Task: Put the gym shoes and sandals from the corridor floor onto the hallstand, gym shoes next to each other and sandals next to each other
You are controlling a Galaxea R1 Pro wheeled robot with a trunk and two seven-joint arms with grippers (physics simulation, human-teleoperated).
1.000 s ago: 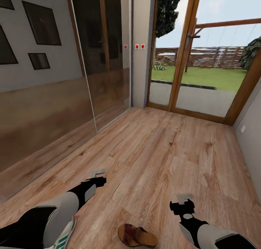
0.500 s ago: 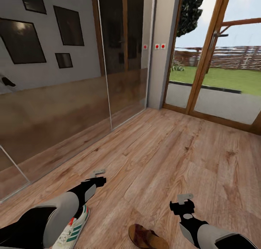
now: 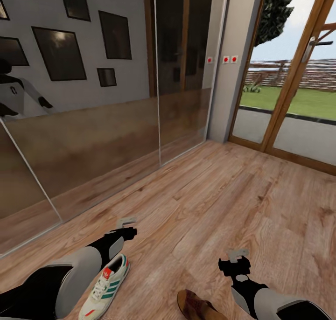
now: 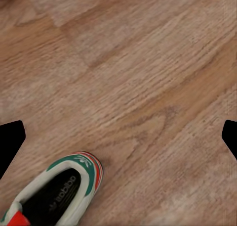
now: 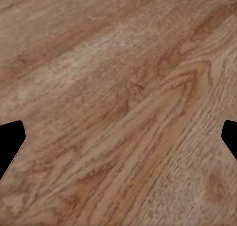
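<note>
wood-plank corridor floor (image 3: 224, 194), mirrored wall panels (image 3: 93, 138), glazed door (image 3: 298, 100)

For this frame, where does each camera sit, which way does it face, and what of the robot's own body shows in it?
Head view: high on the robot, facing forward and down the corridor floor toward mirrored panels and a glass door; both arms, left tool and right tool show.
Left wrist view: near the left tool, facing down at the floor and a gym shoe; dark fingertips at the edges.
Right wrist view: near the right tool, facing down at bare planks; dark fingertips at the edges.
Shared: head and left wrist both see the gym shoe.
</note>
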